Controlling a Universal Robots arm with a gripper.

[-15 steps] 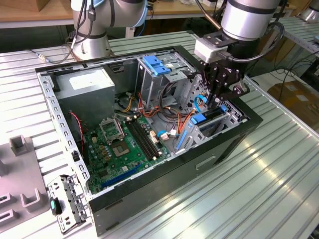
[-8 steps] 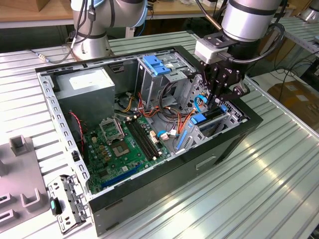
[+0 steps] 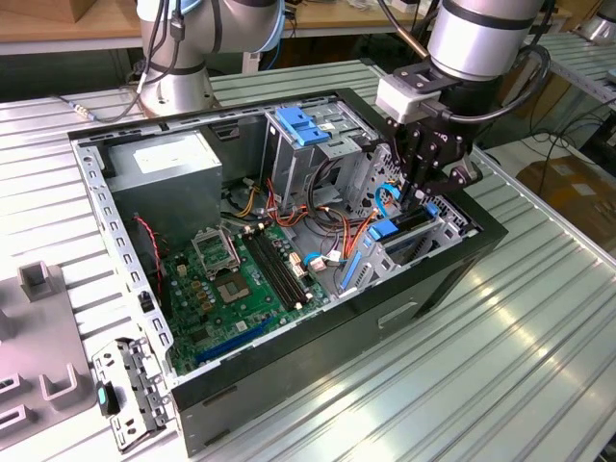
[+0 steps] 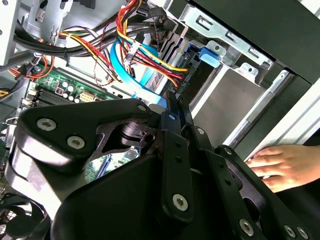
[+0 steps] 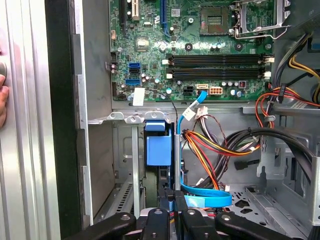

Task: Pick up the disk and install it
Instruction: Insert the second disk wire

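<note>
The gripper (image 3: 416,192) is shut, its tips at the disk (image 3: 408,223), inside the drive cage (image 3: 452,223); push straight down.

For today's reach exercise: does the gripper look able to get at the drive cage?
Probably yes: the gripper hangs right over the drive cage, the case is open on top, and the orange cables lie beside it.

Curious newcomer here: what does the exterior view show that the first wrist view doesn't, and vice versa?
Exterior view: the robot's arm, the grey power supply box, the table around the case. First wrist view: a person's fingers at the case's edge. Both: the green motherboard and the robot's hand.
</note>
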